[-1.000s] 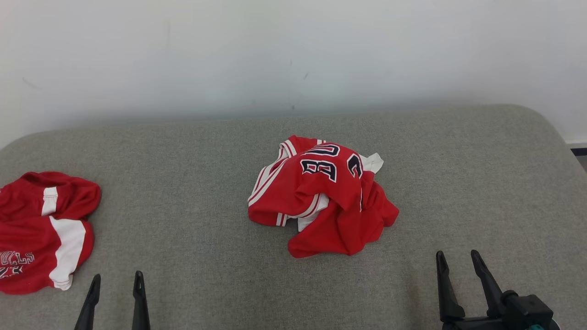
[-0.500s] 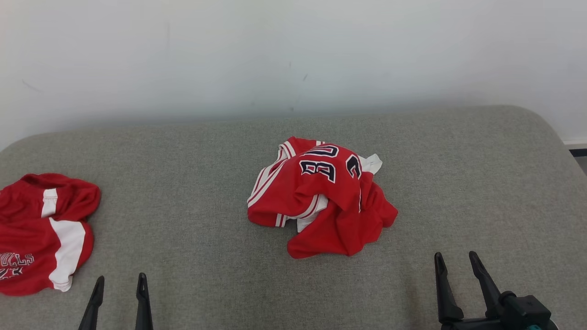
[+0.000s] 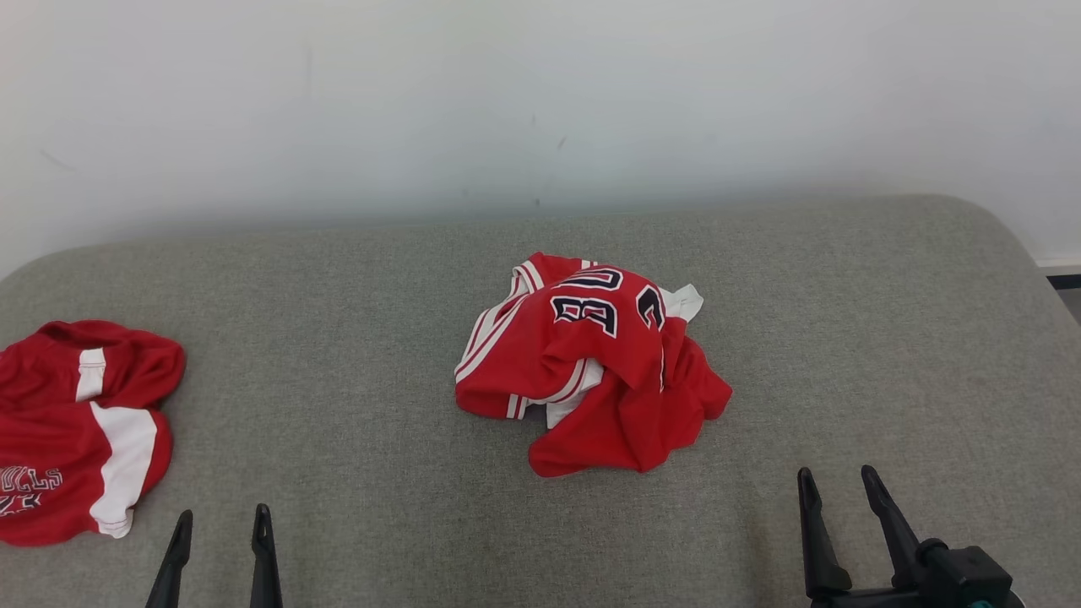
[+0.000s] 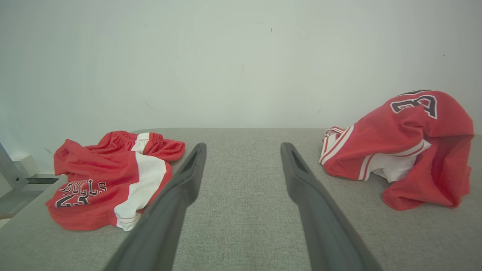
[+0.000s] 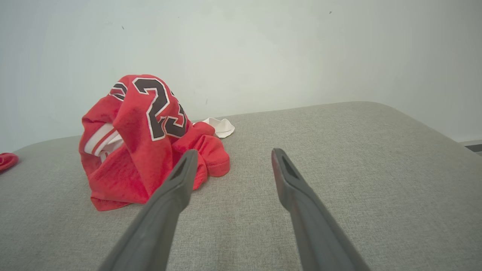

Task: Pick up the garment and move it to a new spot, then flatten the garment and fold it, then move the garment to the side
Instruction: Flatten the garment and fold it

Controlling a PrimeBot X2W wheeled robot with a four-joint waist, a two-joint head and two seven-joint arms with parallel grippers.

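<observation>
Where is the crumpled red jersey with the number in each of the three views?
Head view: the jersey lies at the centre, on the grey cushion.
Left wrist view: the jersey is at the far right, at middle height.
Right wrist view: the jersey is left of centre, its number 23 facing the camera.
Shared landmark: the red shorts, left of the jersey in every view; a mere sliver at the right wrist view's left edge.

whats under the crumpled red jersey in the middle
The crumpled red jersey lies on the grey fabric surface; white fabric peeks from its folds. Anything beneath the heap is covered.
</observation>
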